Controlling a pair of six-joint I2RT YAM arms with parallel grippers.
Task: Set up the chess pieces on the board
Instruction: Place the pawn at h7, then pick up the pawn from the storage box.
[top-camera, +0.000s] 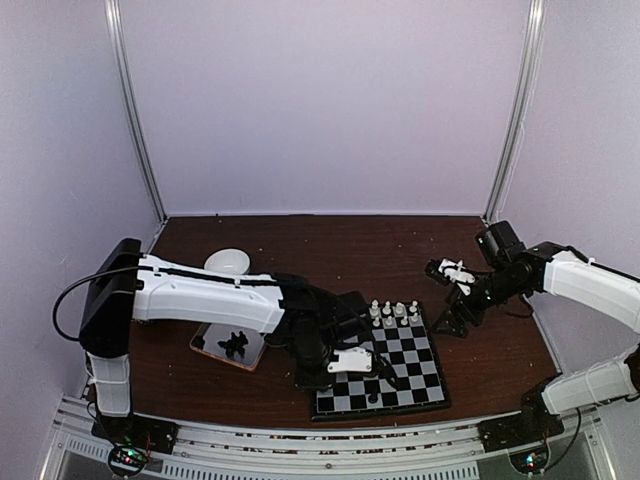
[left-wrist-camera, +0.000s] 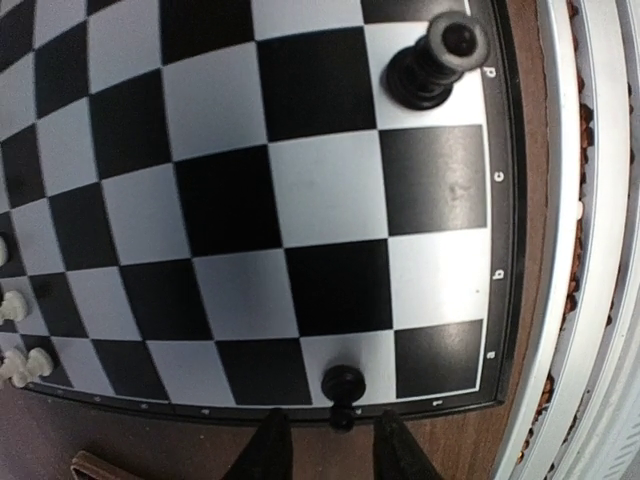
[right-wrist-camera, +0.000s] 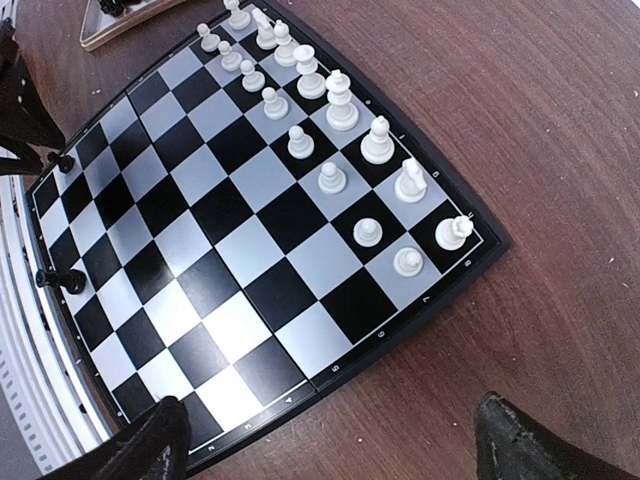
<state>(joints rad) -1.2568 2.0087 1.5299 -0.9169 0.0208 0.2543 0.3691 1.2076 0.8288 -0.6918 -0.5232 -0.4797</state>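
The board (top-camera: 400, 365) lies at the table's front right. White chess pieces (right-wrist-camera: 330, 120) fill two rows along its far edge. In the left wrist view a small black pawn (left-wrist-camera: 343, 384) stands on a light square at the board's edge. My left gripper (left-wrist-camera: 335, 452) straddles it, open, with a gap between each finger and the pawn. A taller black piece (left-wrist-camera: 435, 62) stands a few squares away on the near edge row. My right gripper (right-wrist-camera: 335, 450) hovers wide open and empty over the board's right edge (top-camera: 452, 318).
A shallow wooden-rimmed tray (top-camera: 232, 345) holding several black pieces sits left of the board, under the left arm. A white bowl (top-camera: 228, 262) lies behind it. A metal rail (left-wrist-camera: 590, 250) runs along the table's front, just past the board.
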